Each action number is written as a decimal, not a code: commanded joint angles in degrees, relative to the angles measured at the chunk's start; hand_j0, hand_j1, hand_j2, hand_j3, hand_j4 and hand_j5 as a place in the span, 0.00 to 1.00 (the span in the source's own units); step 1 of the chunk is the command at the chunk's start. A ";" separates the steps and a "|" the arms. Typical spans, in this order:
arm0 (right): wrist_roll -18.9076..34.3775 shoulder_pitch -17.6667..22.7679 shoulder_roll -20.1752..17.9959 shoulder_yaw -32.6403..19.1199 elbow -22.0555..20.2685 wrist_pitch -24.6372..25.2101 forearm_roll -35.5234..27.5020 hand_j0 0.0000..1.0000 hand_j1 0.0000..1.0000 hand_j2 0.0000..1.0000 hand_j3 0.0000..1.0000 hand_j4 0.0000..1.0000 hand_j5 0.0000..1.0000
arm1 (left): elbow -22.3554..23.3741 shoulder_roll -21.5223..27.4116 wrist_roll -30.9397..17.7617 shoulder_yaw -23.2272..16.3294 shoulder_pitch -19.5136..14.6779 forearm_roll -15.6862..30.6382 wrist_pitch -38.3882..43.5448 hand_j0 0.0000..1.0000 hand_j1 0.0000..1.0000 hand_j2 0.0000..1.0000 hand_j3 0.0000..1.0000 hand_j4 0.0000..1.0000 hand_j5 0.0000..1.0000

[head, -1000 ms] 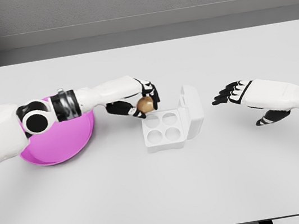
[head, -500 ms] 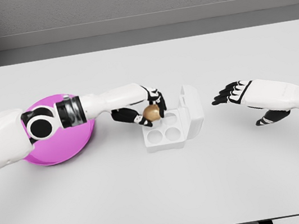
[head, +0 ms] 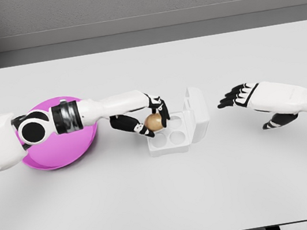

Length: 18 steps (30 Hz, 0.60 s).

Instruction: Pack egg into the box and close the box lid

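Your left hand [head: 144,118] grips the brown egg [head: 154,122], fingers curled around it, right over the back-left cup at the box [head: 170,131] edge. The box shows 4 cups, and its lid [head: 197,110] stands raised on the right side. Behind your forearm sits the pink plate [head: 59,147]. Your right hand [head: 250,97] hovers past the lid, fingers spread, holding nothing. The table [head: 167,200] stretches bare toward its near edge.
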 commanded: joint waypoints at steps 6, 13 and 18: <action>-0.03 0.09 -0.06 -0.02 -0.02 0.16 -0.37 1.00 1.00 1.00 1.00 1.00 1.00 | -0.18 -1.05 -0.34 0.42 0.53 5.15 0.04 0.42 0.42 0.42 0.42 0.42 0.42; -0.03 0.09 -0.06 -0.02 -0.02 0.16 -0.37 1.00 1.00 1.00 1.00 1.00 1.00 | 0.35 -1.23 -0.34 0.68 1.76 6.38 0.04 0.43 0.43 0.43 0.43 0.43 0.43; -0.03 0.09 -0.06 -0.02 -0.02 0.16 -0.37 1.00 1.00 1.00 1.00 1.00 1.00 | 2.19 -1.66 -0.42 0.94 2.37 6.56 0.04 0.41 0.41 0.41 0.41 0.41 0.41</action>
